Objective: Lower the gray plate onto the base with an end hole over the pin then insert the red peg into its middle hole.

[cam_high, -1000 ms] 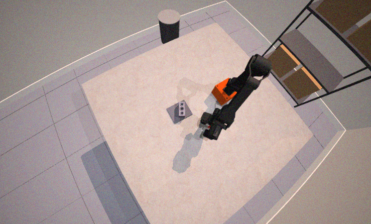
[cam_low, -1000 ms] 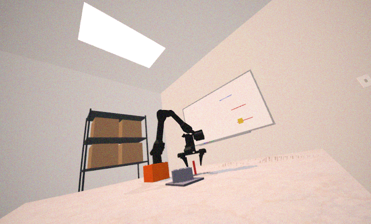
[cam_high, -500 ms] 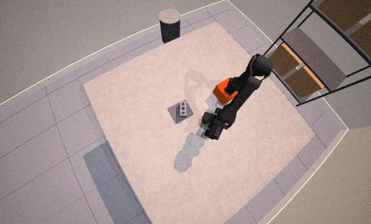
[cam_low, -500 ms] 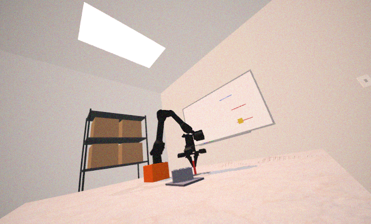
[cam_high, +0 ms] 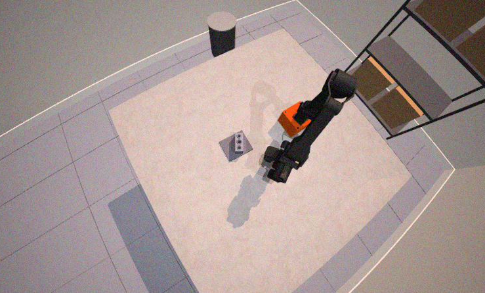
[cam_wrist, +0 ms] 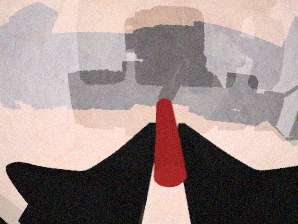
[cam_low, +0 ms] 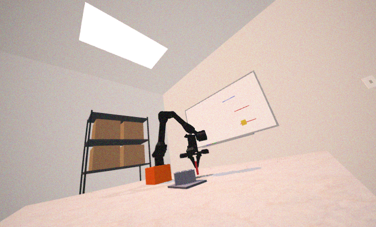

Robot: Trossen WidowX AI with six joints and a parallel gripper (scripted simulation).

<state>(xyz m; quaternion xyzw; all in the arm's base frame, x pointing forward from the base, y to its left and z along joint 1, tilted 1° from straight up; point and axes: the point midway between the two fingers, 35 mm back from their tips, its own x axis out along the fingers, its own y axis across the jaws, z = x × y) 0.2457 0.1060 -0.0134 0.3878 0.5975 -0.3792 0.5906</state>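
Note:
The gray plate (cam_high: 239,142) (cam_low: 184,177) looks like a narrow block with three dark round holes in its top. It sits level on the square gray base (cam_high: 226,147) (cam_low: 199,181); the pin cannot be made out. My gripper (cam_high: 266,169) (cam_low: 196,166) (cam_wrist: 166,129) points down beside the base and is shut on the red peg (cam_low: 197,171) (cam_wrist: 169,147). The peg is nearly upright between the fingertips, with its lower end at or just above the table; which cannot be told. In the top view the peg is hidden by the arm.
The orange block (cam_high: 293,119) (cam_low: 158,174) is at the arm's foot, near the base. A dark cylinder with a light top (cam_high: 222,34) stands at the table's far edge. A shelf rack with boxes (cam_high: 411,72) (cam_low: 117,142) stands behind the arm.

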